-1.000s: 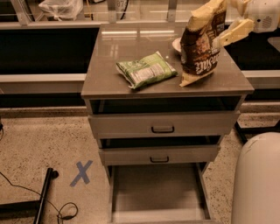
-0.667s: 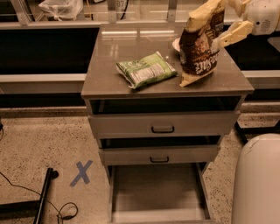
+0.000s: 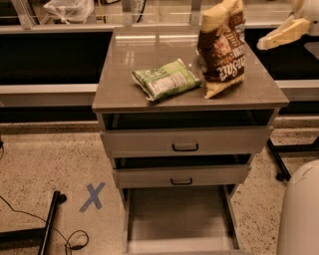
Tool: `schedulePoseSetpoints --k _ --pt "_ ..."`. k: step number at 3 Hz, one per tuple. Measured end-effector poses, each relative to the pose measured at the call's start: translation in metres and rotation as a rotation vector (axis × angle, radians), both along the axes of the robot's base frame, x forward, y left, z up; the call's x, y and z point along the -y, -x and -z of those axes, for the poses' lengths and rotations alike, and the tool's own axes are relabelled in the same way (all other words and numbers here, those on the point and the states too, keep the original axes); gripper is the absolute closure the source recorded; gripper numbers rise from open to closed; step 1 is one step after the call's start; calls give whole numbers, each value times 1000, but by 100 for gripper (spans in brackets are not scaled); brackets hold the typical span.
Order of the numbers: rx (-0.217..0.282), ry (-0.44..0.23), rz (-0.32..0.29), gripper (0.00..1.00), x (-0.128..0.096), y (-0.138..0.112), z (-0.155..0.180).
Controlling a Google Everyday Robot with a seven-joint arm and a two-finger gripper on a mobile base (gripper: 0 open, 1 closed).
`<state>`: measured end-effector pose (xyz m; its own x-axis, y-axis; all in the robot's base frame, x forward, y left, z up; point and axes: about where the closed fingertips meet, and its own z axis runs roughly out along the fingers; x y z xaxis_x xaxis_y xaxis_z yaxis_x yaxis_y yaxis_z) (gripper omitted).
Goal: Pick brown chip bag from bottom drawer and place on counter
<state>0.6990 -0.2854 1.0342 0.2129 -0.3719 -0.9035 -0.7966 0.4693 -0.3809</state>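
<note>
- My pincer (image 3: 280, 37) is cut off by the upper right corner of the view. Only a pale cream wedge-shaped part and a piece of my white arm (image 3: 305, 9) show. I cannot tell whether the pincer is spread or pressed together.
- The front end of the bottom drawer (image 3: 179, 219) runs out of the lower edge of the view. Its rear lies hidden under the drawer above it.
- A white rounded body (image 3: 300, 214) at lower right is cut off by two edges. I cannot tell what it is.
- The brown chip bag (image 3: 223, 47) is glossy, crinkled and dark brown, with pale yellow top and bottom edges. Its white lettering is hard to read.
- The brown chip bag stands upright on the right part of the counter (image 3: 124, 69).
- The counter is a smooth, glossy grey-brown slab that overhangs the drawers.
- A green and white snack bag (image 3: 166, 79) lies flat on the counter, just left of the brown chip bag.
- The bottom drawer is grey metal and pulled out, with a wide flat floor and thin side walls.
- The two upper drawers (image 3: 185, 140) are grey with black handles (image 3: 185, 147). Each is pulled out slightly.
- The floor (image 3: 45, 159) is speckled and bears a blue tape cross (image 3: 93, 195).
- My arm enters from the upper right.
- The pincer points left towards the upper half of the brown chip bag. It is near the bag but apart from it, at the counter's right edge.
</note>
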Motion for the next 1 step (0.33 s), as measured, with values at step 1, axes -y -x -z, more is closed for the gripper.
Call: schedulePoseSetpoints --k 1 --pt "0 2 3 0 1 0 0"
